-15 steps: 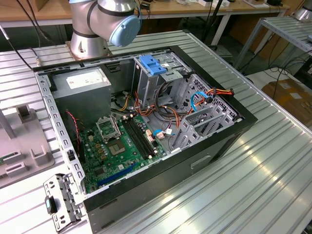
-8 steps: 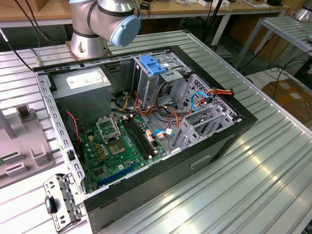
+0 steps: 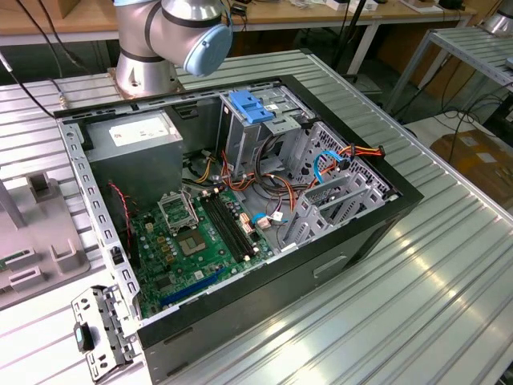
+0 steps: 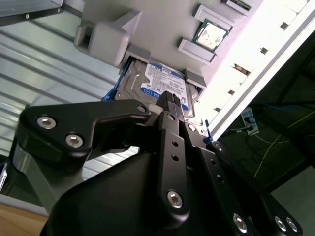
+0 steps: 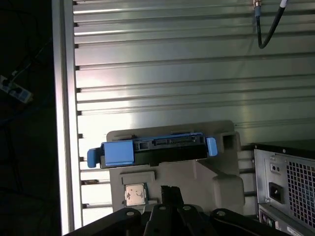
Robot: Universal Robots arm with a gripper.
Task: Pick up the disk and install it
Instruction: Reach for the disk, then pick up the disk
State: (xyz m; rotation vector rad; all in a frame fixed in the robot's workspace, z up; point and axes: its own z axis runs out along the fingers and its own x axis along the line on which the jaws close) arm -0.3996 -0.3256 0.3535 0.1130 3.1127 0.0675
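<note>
I'm watching the gripper (image 4: pixel 170 100) hanging closed, empty, near the disk (image 4: pixel 156 82) — it's sitting in the grey holder (image 3: pixel 44 245), exterior view's left.

**Covered, cropped or turned away**

In the second wrist view the gripper (image 4: pixel 170 101) and its black body cover the near end of the disk (image 4: pixel 157 81). The grey holder (image 4: pixel 106 39) around the disk runs off the picture's edge. In the first wrist view the disk (image 5: pixel 157 150) shows edge-on, so its label cannot be seen and its lower part is sunk in the holder (image 5: pixel 197 177). The gripper (image 5: pixel 170 189) and the computer case (image 5: pixel 285 187) are both cut by the edge. In the exterior view the arm (image 3: pixel 172 32) is cut off just above its base. The holder (image 3: pixel 48 257), at the tabletop's edge, is cropped on the exterior view's left.
</note>
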